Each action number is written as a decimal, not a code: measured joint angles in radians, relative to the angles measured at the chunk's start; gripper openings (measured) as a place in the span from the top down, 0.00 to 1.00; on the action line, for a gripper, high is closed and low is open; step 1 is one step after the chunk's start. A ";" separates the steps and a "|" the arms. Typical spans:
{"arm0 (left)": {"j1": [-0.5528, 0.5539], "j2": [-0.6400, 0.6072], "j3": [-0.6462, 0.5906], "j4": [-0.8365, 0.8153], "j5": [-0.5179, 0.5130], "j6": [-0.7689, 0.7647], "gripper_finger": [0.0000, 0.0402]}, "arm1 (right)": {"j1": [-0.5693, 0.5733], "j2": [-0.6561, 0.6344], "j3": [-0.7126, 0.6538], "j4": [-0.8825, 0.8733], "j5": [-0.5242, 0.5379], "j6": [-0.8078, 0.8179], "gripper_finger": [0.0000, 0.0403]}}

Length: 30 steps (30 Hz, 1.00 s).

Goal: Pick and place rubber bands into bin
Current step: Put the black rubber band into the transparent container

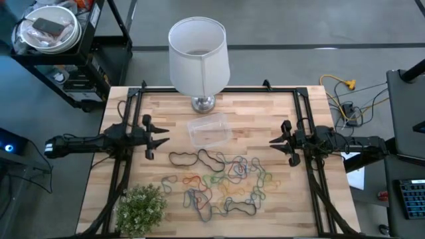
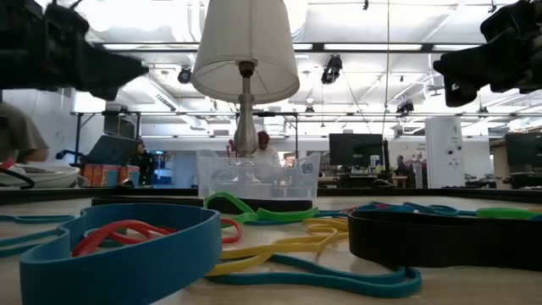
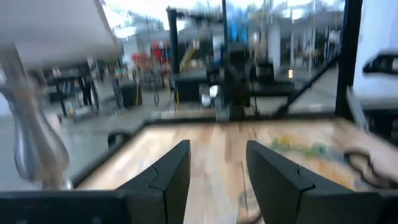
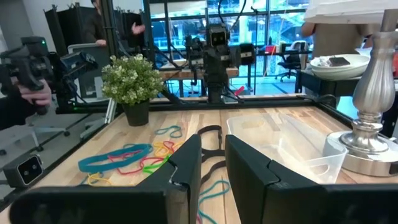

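Fingers: both grippers, left [image 1: 161,137] and right [image 1: 274,141], hover parted and empty at opposite desk [image 1: 265,116] edges.
Bin [image 1: 208,129]: one, mid-desk before the lamp [image 1: 198,56], long axis left-right.
Rubber bands [image 1: 222,182]: too many to count, tangled on the near desk half.

Looking straight down from above on the whole table [image 1: 265,126] in the high view; level with the tabletop and close behind the rubber bands [image 2: 127,246] in the low view, facing the lamp [image 2: 246,59] and bin [image 2: 254,174]; from each wrist, forward past its own parted fingers [image 3: 168,180] [image 4: 186,168] across the table; lamp and bands shared by most views
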 joint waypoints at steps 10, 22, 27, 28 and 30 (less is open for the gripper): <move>0.000 -0.002 0.000 0.117 0.000 0.000 0.65 | 0.000 0.000 0.000 0.154 0.004 0.029 0.83; 0.000 0.001 0.000 0.163 0.003 0.040 0.65 | 0.000 0.007 0.000 0.221 0.004 -0.013 0.83; 0.000 0.000 0.000 0.162 -0.002 0.020 0.65 | 0.000 0.018 0.000 0.231 0.004 -0.041 0.83; 0.000 0.001 0.000 0.164 -0.002 -0.013 0.65 | 0.000 0.024 0.000 0.237 0.001 -0.040 0.83; 0.000 0.004 0.000 0.162 0.000 -0.052 0.65 | 0.000 0.038 0.000 0.244 -0.025 -0.061 0.83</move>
